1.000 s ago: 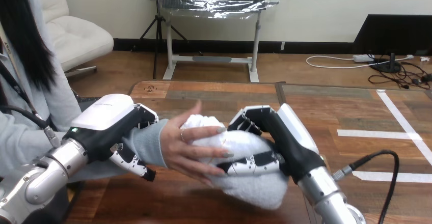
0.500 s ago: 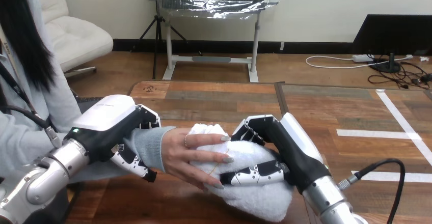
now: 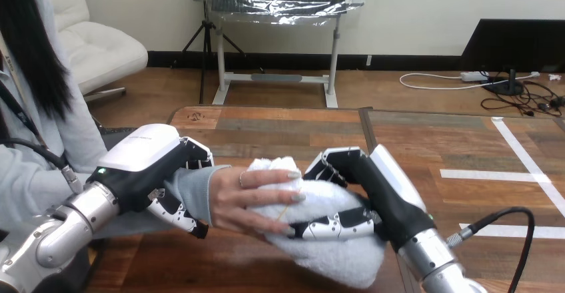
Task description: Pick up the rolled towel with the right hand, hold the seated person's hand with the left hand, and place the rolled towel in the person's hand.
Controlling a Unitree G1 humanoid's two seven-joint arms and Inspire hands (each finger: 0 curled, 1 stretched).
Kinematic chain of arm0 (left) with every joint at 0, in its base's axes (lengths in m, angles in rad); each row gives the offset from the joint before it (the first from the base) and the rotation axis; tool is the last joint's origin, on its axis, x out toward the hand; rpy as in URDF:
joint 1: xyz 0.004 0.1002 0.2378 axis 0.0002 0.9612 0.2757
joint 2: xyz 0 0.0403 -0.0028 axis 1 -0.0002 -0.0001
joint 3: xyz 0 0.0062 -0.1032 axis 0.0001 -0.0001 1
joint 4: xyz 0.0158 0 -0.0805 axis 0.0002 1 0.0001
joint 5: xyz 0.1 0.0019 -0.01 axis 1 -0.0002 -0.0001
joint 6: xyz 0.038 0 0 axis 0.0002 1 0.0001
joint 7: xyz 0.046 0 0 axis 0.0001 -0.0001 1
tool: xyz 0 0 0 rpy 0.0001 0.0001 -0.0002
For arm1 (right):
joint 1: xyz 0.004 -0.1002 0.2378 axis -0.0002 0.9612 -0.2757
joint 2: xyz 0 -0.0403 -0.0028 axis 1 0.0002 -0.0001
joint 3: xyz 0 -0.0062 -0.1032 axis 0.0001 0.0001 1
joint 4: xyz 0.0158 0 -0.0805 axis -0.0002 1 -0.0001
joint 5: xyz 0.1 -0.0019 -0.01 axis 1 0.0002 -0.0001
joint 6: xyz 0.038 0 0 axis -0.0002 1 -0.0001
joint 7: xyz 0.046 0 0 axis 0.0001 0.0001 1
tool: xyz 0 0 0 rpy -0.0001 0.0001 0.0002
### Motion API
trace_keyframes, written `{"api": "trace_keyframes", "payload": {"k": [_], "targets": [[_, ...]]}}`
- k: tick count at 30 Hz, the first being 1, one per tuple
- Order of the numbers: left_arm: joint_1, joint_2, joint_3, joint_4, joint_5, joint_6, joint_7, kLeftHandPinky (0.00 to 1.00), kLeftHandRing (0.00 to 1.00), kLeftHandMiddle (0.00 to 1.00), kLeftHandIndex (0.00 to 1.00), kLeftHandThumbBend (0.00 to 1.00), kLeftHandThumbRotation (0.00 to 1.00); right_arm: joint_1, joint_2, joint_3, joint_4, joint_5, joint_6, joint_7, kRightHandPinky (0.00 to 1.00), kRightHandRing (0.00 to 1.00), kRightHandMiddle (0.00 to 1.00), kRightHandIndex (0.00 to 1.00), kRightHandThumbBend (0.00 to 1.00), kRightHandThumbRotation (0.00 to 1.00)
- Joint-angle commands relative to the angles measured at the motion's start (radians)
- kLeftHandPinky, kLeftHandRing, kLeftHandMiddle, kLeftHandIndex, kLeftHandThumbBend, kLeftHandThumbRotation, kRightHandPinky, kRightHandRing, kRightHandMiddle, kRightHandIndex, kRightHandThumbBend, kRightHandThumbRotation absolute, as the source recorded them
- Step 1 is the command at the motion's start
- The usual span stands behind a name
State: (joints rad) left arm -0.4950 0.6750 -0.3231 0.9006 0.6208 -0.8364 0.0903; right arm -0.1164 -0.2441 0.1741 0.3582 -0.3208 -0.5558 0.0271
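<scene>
Nearest the bottom edge, the right arm's silver forearm (image 3: 432,268) rises from the lower right corner and ends in the right hand (image 3: 385,194). That hand is closed around the rolled towel (image 3: 336,256): its fingers (image 3: 331,162) arch over the far side of the white bundle, and another jointed finger lies across the near side. The towel's lower end bulges out beneath the hand, just above the wooden table (image 3: 286,130); whether it touches the tabletop cannot be told.

The person's hand (image 3: 240,196) comes in from the left and rests on the towel's left end, its fingers spread across the top and front of the cloth and reaching the robot's near finger. So the robot's right hand and the person's hand are both on the towel.

Further left, the left hand (image 3: 143,163) is clasped round the person's wrist, which is covered by a grey sleeve (image 3: 190,188). The hand's white-shelled back sits over the sleeve, and its jointed fingers (image 3: 174,214) curl underneath. Its silver forearm (image 3: 63,230) runs down to the lower left corner.

Beyond both hands, the table's planks stretch away bare.
</scene>
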Motion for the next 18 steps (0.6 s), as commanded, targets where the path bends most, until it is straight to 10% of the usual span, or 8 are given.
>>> {"api": "trace_keyframes", "payload": {"k": [1,18], "targets": [[-0.091,-0.042,0.019,-0.034,-0.027,-0.006,0.017,0.3,0.34,0.39,0.43,1.0,0.13,-0.084,0.011,-0.025,-0.139,0.044,-0.044,0.0,0.25,0.3,0.38,0.42,0.85,0.0],[-0.087,-0.034,0.02,-0.039,-0.021,-0.014,0.011,0.3,0.35,0.41,0.44,1.0,0.12,-0.09,0.022,-0.034,-0.116,0.041,-0.043,-0.002,0.26,0.31,0.38,0.42,0.86,0.0]]}}
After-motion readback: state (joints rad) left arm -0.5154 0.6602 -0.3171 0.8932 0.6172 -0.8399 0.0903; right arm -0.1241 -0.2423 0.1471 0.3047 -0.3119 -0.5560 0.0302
